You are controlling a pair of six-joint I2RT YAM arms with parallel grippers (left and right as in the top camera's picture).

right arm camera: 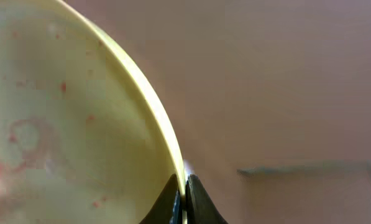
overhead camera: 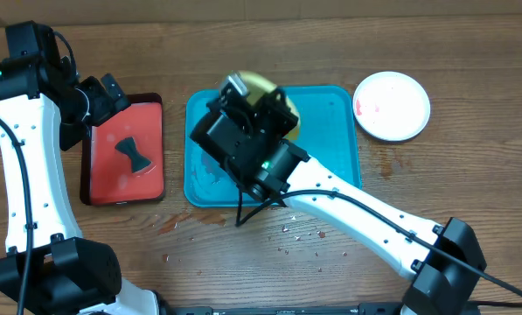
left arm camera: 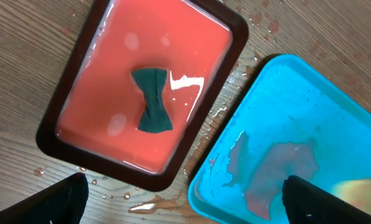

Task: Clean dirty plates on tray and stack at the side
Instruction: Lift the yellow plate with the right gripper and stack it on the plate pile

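We are working over a wet wooden worktop (overhead camera: 470, 52), with the teal tray (overhead camera: 335, 131) sitting at its middle and a film of pinkish water pooling in it. The red tray (overhead camera: 112, 179) is lying just beside it, toward the worktop's left edge, and a dark green bow-shaped cloth (left arm camera: 153, 99) is resting in it. The white plate (overhead camera: 392, 105), smeared red, is sitting off the tray by its far right corner. The yellow-green plate (right arm camera: 67, 124) is hanging tilted over the tray's far edge, and the right gripper (right arm camera: 185, 186) is pinching its thin rim. We are judging it light and stiff but wet and slippery, so a deeper bite on the rim seems safer. The left gripper (left arm camera: 184, 186) is hovering spread wide and empty above the red tray.
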